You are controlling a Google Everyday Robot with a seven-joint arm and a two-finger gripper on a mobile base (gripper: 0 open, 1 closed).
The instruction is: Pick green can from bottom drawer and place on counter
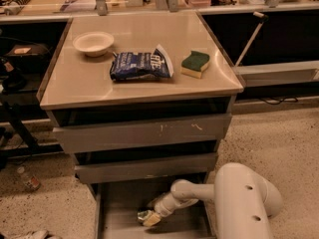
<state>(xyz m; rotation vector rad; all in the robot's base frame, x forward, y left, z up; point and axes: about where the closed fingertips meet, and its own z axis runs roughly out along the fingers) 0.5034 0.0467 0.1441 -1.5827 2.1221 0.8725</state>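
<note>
Our pincer sits low inside the bottom drawer, at the end of the pale arm that reaches in from the right. At its tip we see the green can, a small shiny shape lying tilted toward the left of the pincer, over the grey drawer floor. The two are pressed so close together that we cannot tell whether the pincer, partly open and closing, has hold of the can at all. We also cannot tell whether the can rests on the floor or hangs just above it.

The bottom drawer is pulled out toward us, further than the two grey drawers above it. The middle drawer and the top drawer each stand slightly out as well, with a dark gap over each front.

Up on the beige tabletop we see three things. A pale bowl stands near the back left corner. A blue chip bag lies flat near the middle. A yellow sponge with a green top sits just to the right of the bag, apart from it.

The rounded white body of the robot fills the lower right, on the speckled floor.
</note>
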